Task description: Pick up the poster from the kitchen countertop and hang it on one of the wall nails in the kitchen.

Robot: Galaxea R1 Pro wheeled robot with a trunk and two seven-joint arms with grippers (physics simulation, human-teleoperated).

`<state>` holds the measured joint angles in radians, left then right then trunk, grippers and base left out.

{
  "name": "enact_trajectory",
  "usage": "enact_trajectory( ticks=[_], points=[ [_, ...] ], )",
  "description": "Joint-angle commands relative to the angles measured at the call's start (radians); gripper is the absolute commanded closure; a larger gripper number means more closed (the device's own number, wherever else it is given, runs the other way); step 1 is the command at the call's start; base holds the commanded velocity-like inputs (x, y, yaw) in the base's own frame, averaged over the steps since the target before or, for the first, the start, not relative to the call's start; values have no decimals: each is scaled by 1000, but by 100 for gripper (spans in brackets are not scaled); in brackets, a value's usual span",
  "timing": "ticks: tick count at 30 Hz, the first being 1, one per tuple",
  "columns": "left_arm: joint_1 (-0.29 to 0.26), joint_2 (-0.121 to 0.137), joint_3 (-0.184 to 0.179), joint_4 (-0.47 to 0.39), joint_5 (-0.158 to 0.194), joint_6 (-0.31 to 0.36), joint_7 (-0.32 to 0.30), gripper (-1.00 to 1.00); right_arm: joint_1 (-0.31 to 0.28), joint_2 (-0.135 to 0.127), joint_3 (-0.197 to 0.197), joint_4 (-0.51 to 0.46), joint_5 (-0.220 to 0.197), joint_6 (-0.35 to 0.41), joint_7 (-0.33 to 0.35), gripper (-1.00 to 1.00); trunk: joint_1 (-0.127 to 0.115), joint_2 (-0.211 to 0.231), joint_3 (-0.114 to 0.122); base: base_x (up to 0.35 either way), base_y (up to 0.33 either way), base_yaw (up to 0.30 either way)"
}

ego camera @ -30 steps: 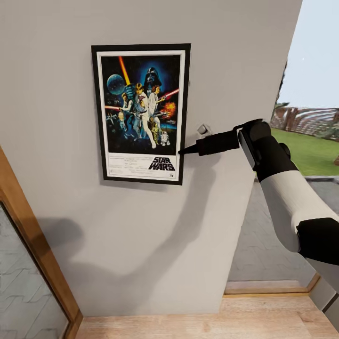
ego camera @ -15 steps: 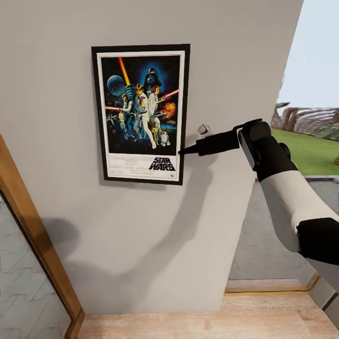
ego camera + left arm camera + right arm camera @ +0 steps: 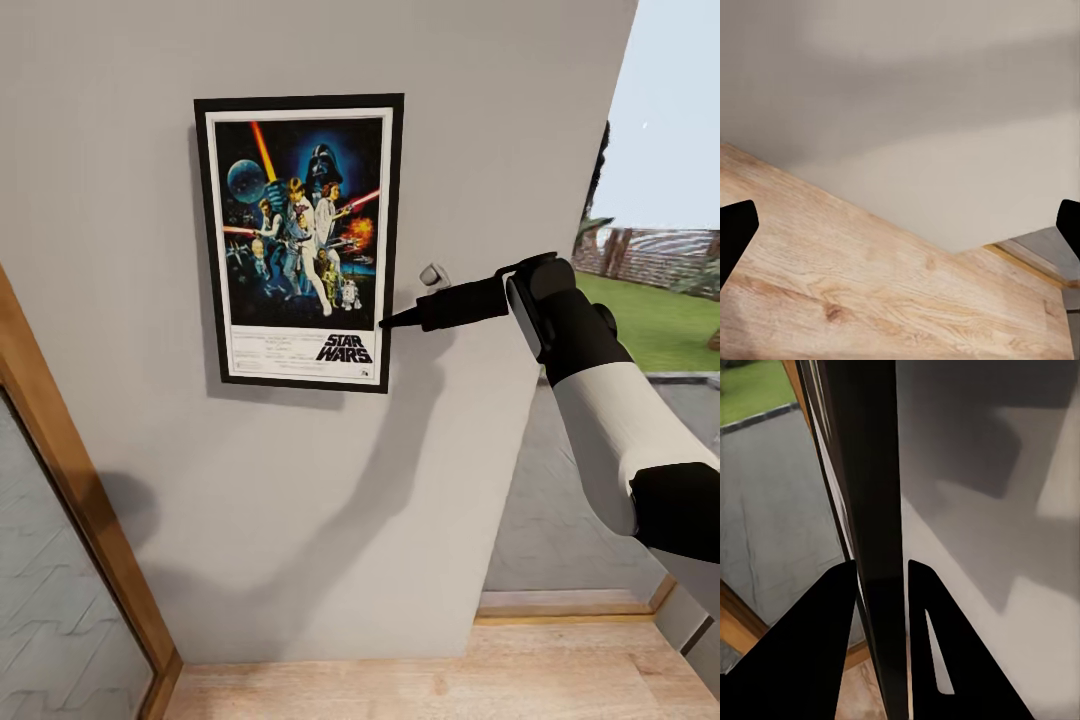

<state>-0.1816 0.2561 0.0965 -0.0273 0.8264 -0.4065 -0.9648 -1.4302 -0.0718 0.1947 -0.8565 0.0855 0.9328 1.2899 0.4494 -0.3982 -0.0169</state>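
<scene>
A pale grey wall (image 3: 330, 520) took up most of our head view, with a wood floor (image 3: 420, 690) at six o'clock, a wooden door frame (image 3: 70, 470) at eight o'clock, and a lawn (image 3: 660, 320) beyond the wall's edge at three o'clock. The poster (image 3: 299, 241) stood upright and clear of the wall at about eleven o'clock from centre: a thin black frame, a white border, colourful figures on dark blue, and a black "STAR WARS" title near its bottom. Our right arm reached in from four o'clock, and the right gripper (image 3: 388, 322) was closed on the poster's right edge low down; the wrist camera showed the dark frame edge (image 3: 874, 547) pinched between both fingers. We judged it a light, stiff, thin board, best held by its rim, which could pivot or slip in so narrow a pinch. The left gripper (image 3: 900, 225) hung wide open above the floor, holding nothing. A small nail (image 3: 433, 274) stuck out just right of the poster.
</scene>
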Motion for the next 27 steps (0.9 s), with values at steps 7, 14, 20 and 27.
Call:
enact_trajectory(
  ticks=[7, 14, 20, 27],
  points=[
    [-1, 0, 8, 1, -7, -4, -3, -100, -1, -1, -1, -1, 8, 8, 9, 100, 1, -2, -2, -1, 112, 0],
    [-1, 0, 8, 1, -7, -4, -3, -100, -1, 0, 0, -1, 8, 8, 9, 100, 1, -2, -2, 0, 65, 0],
    [-1, 0, 8, 1, -7, -4, -3, -100, -1, -1, -1, -1, 8, 8, 9, 100, 1, -2, -2, 0, 115, 0],
    [-1, 0, 8, 1, -7, -4, -3, -100, -1, 0, -1, -1, 8, 8, 9, 100, 1, -2, -2, 0, 38, 0]
  ],
)
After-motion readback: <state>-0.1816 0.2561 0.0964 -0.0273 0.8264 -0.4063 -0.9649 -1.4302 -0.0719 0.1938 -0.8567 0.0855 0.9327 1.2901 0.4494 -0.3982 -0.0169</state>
